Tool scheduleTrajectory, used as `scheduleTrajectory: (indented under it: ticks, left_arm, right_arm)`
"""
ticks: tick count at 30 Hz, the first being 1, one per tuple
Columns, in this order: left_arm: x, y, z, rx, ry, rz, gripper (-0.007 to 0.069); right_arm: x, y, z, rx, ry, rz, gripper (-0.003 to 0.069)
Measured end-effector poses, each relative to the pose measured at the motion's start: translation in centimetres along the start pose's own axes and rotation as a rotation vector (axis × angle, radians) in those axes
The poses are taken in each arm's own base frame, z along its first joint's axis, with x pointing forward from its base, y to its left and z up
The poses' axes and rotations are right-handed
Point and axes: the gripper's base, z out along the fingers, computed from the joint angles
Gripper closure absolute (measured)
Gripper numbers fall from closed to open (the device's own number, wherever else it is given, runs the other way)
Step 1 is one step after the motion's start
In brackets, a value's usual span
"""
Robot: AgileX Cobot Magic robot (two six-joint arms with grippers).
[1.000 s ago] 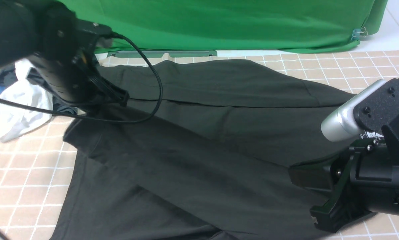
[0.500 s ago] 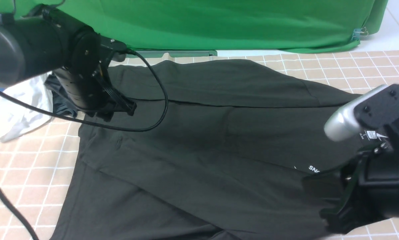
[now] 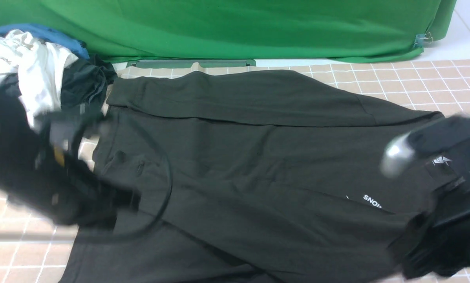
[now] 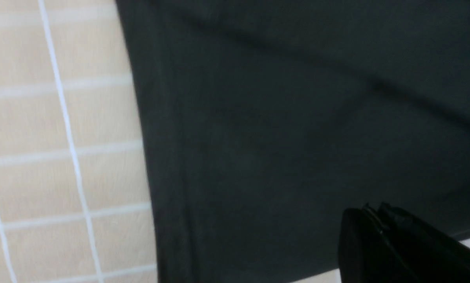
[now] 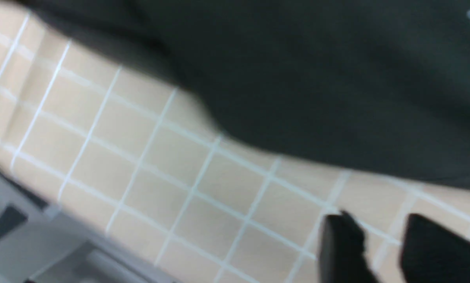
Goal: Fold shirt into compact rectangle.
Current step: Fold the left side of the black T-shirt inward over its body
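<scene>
My left gripper (image 4: 373, 214) has its two black fingers pressed tight together with nothing between them. Its tip hangs just over the shirt (image 3: 258, 165), close to one of its hemmed edges, where the dark fabric meets the peach checked tablecloth (image 3: 415, 78). I cannot tell whether the tip touches the fabric. In the front view this arm is a dark blur over the shirt's left side, a black cable (image 3: 162, 196) looping from it across the fabric.

My right gripper (image 5: 380, 221) stands with its fingers (image 5: 342, 243) apart and a clear gap between them. Only tablecloth shows in that gap, just beside the shirt's edge, and nothing is held.

The shirt lies spread wide across the middle of the tablecloth, its far edge folded over into a long band. On its right part the white letters of the chest print (image 3: 372, 199) show, half covered by a fold.

At the far left corner sits a heap of other clothes: a white garment (image 3: 30, 78), a dark crumpled one (image 3: 85, 84) just beside the shirt's far left corner, and something blue (image 3: 62, 37). A green backdrop (image 3: 258, 23) hangs behind it all.
</scene>
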Motion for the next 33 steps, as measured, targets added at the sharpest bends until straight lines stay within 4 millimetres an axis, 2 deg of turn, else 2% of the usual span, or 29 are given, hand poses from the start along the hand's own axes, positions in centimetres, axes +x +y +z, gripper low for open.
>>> scheduleTrajectory:
  ticks: [2, 5, 6, 8, 13, 20, 21, 22, 23, 24, 25, 26, 27, 29, 33]
  left_arm:
    - [1.1, 0.4, 1.5, -0.011, 0.022, -0.023, 0.061]
    - [1.6, 0.7, 2.7, -0.022, 0.028, -0.05, 0.0608]
    - [1.7, 0.8, 3.5, -0.028, 0.037, -0.072, 0.0609]
    - [1.6, 0.8, 4.2, -0.032, 0.049, -0.077, 0.0608]
    - [1.3, 0.9, 5.8, -0.042, 0.081, -0.088, 0.0606]
    - [0.9, 1.0, 6.7, -0.044, 0.075, -0.09, 0.0606]
    - [0.9, 1.0, 6.7, -0.044, 0.072, -0.09, 0.0606]
    - [0.9, 1.0, 6.7, -0.044, 0.071, -0.09, 0.0606]
    - [0.9, 1.0, 6.7, -0.044, 0.071, -0.09, 0.0606]
    - [0.9, 1.0, 6.7, -0.044, 0.072, -0.09, 0.0606]
    - [0.9, 1.0, 6.7, -0.044, 0.071, -0.09, 0.0606]
    - [0.9, 1.0, 6.7, -0.044, 0.071, -0.09, 0.0606]
    - [0.9, 1.0, 6.7, -0.044, 0.071, -0.09, 0.0606]
    - [0.9, 1.0, 6.7, -0.044, 0.072, -0.09, 0.0606]
    - [1.0, 1.0, 6.7, -0.046, 0.087, -0.091, 0.0606]
  right_arm:
    - [0.2, 0.9, 2.2, -0.013, 0.048, -0.034, 0.0251]
    - [0.2, 1.7, 4.5, -0.013, 0.11, -0.066, 0.0178]
    - [0.2, 2.1, 6.4, 0.004, 0.162, -0.087, 0.0145]
    - [0.1, 2.2, 8.2, 0.025, 0.199, -0.107, 0.0118]
    - [-0.4, 2.2, 11.6, 0.056, 0.219, -0.136, 0.0088]
    - [-1.1, 2.1, 13.9, 0.069, 0.161, -0.177, 0.0087]
    - [-1.3, 2.1, 14.4, 0.073, 0.142, -0.194, 0.0118]
    - [-1.3, 2.0, 14.4, 0.074, 0.144, -0.197, 0.0118]
    - [-1.4, 2.0, 14.6, 0.078, 0.134, -0.209, 0.0156]
    - [-1.6, 1.9, 14.8, 0.086, 0.122, -0.232, 0.0274]
    - [-1.6, 1.9, 14.8, 0.087, 0.12, -0.234, 0.0291]
    - [-1.7, 1.9, 14.8, 0.092, 0.114, -0.247, 0.0443]
    - [-1.7, 1.8, 14.8, 0.096, 0.114, -0.255, 0.0518]
    - [-1.6, 1.7, 14.6, 0.107, 0.123, -0.268, 0.0571]
    - [-1.0, 1.4, 13.5, 0.138, 0.198, -0.268, 0.0571]
